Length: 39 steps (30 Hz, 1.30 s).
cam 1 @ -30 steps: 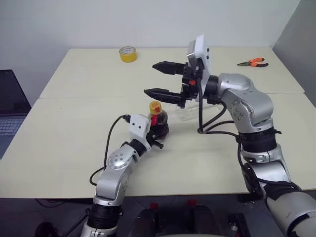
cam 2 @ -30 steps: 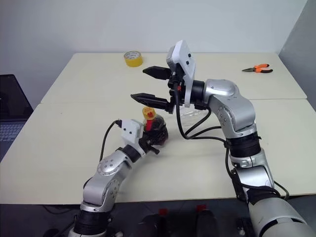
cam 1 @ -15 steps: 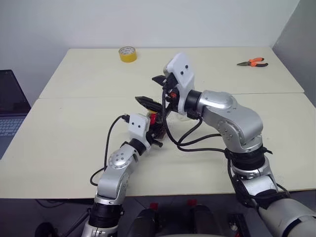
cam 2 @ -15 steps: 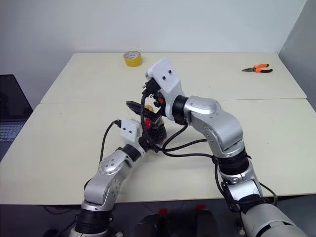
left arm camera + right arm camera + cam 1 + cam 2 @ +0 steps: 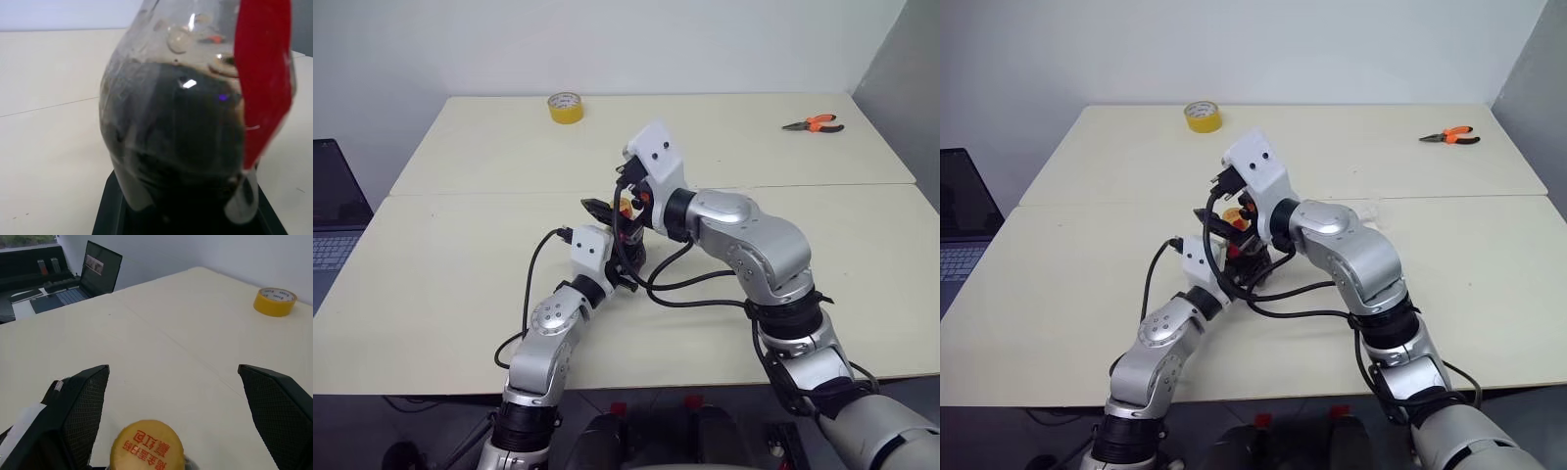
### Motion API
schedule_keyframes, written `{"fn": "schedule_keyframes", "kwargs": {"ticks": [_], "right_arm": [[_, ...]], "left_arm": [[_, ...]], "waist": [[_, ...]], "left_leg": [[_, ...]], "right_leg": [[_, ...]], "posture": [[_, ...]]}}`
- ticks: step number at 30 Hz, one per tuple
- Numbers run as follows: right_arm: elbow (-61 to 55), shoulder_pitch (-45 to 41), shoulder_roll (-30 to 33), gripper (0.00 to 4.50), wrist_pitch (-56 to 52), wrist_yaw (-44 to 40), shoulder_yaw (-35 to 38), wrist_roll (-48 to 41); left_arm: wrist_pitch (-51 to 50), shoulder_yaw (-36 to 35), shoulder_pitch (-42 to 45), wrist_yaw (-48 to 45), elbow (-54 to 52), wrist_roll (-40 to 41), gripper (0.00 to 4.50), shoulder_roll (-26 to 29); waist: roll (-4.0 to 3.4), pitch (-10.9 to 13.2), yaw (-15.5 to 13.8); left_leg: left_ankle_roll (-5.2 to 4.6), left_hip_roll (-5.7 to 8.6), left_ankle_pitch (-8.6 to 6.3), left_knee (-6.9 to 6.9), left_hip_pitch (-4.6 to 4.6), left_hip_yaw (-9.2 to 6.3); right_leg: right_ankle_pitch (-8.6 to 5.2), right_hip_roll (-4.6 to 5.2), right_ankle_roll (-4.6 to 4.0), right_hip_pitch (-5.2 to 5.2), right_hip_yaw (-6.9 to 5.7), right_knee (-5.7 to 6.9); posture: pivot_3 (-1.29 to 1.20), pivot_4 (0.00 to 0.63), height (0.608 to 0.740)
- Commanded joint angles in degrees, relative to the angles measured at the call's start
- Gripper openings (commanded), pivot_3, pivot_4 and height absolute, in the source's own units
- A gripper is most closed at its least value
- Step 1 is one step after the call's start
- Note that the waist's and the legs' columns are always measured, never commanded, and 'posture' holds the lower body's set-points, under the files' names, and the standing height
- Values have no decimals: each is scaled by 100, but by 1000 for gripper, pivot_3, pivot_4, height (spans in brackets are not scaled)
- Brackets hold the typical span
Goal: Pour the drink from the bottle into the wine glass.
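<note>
- The bottle (image 5: 186, 122) stands upright on the tabletop (image 5: 431, 284) near the centre of the head views, the left pincer (image 5: 625, 262) clenched on its bulbous lower body.
- The drink (image 5: 181, 147), dark and opaque, fills the body up to about the shoulder; droplets cling to the clear wall above it.
- The yellow cap (image 5: 145, 446) is on the bottle, and a red label band (image 5: 261, 73) runs down the neck.
- The right pincer (image 5: 171, 396) hangs released just above the cap, its two fingers (image 5: 80, 406) spread wide to either side of it and not touching it.
- My reading is that uncapping is the step in hand, so pouring has not begun.
- I cannot make out the wine glass; the right arm covers the tabletop behind the bottle.
- Further out, a yellow tape roll (image 5: 566, 107) sits at the upper left of the tabletop, orange pliers (image 5: 815, 124) at the upper right and a laptop (image 5: 333, 211) at the left edge.
- Risks: the right pincer could close off-centre and slip round the smooth cap.
- A hard twist could spin the ribbed body in the left grip or tip the bottle, and once the cap loosens, drink could spill.
- The right arm, swinging low, could knock a glass standing behind it.
</note>
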<state>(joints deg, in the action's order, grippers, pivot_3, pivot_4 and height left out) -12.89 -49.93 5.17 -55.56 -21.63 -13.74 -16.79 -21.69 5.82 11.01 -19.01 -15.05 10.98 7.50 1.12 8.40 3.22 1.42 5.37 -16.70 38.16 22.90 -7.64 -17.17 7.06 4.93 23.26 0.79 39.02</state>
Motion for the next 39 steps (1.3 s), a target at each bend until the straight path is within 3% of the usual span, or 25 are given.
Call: {"fn": "schedule_keyframes", "kwargs": {"ticks": [1,23,39], "right_arm": [[-62,-43,-112,4500,124,123,20,64],[35,117,-182,4500,114,291,506,-57],[-399,378,201,4500,-59,145,523,-329]], "left_arm": [[184,3,138,17,-134,-7,917,-27],[360,-32,229,15,-50,-83,878,15],[480,-96,294,44,73,-97,867,48]], "waist": [[0,0,2],[0,0,3],[0,0,2]], "left_leg": [[0,0,0,0,0,0],[0,1,0,0,0,0],[0,1,0,0,0,0]], "right_leg": [[0,0,0,0,1,0],[0,0,0,0,0,0],[0,0,0,0,1,0]], "posture": [[0,150,740],[0,150,740],[0,150,740]]}}
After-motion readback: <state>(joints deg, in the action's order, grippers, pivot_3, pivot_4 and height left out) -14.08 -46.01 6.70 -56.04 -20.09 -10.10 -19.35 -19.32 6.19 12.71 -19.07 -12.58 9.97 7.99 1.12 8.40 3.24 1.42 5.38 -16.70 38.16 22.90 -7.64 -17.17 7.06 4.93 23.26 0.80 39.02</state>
